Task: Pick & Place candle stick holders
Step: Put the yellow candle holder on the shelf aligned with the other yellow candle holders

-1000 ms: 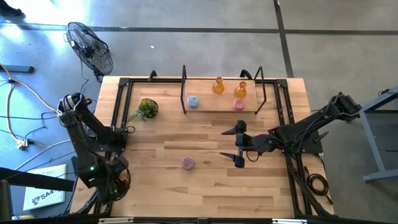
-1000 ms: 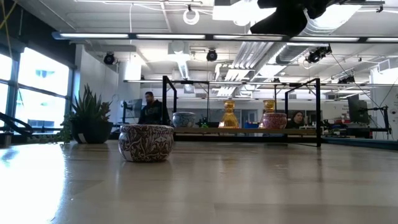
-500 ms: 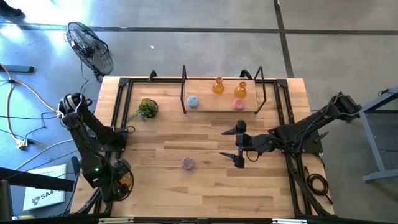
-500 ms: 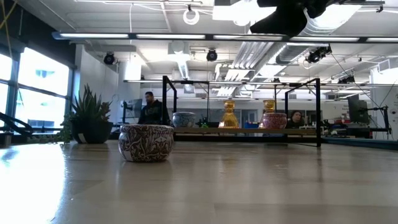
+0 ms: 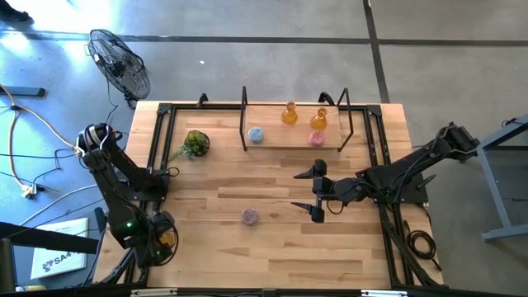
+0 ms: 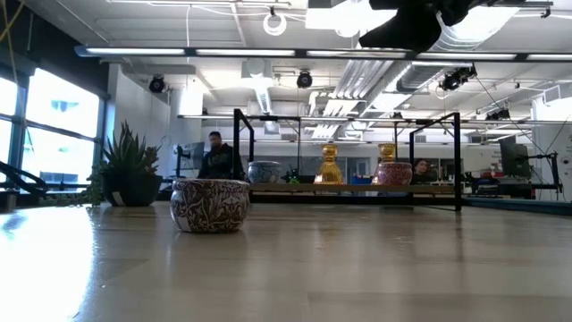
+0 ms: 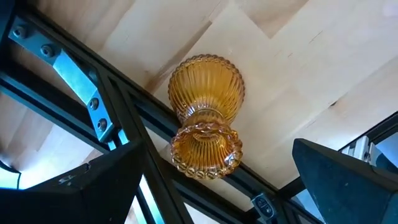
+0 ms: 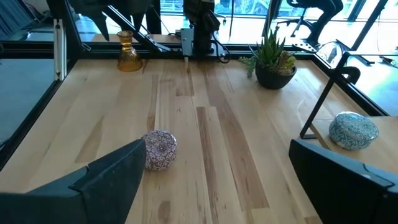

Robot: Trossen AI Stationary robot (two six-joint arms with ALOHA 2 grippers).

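Observation:
An amber ribbed candle stick holder (image 7: 205, 115) stands on its base at the table's near left corner, beside the black frame rail (image 7: 124, 118). My left gripper (image 7: 217, 152) hangs over it, pointing down, open, a finger on either side and clear of it; it also shows in the high view (image 5: 159, 239). A round patterned holder (image 5: 249, 216) sits mid-table. My right gripper (image 5: 318, 191) hovers open to its right, nothing between its fingers. Two amber holders (image 5: 289, 113) (image 5: 318, 120), a blue one (image 5: 256, 134) and a pink one (image 5: 316, 139) stand on the far shelf.
A small green plant (image 5: 196, 143) stands at the far left of the table. The black-framed shelf (image 5: 293, 147) spans the far edge, and black rails (image 5: 158, 148) run along both sides. Bare wood lies between the round holder and the shelf. People sit in the room behind (image 6: 214, 156).
My left gripper has sunk a little toward the amber holder at the near left corner and rolled slightly, still open. My right arm and all the holders have kept still.

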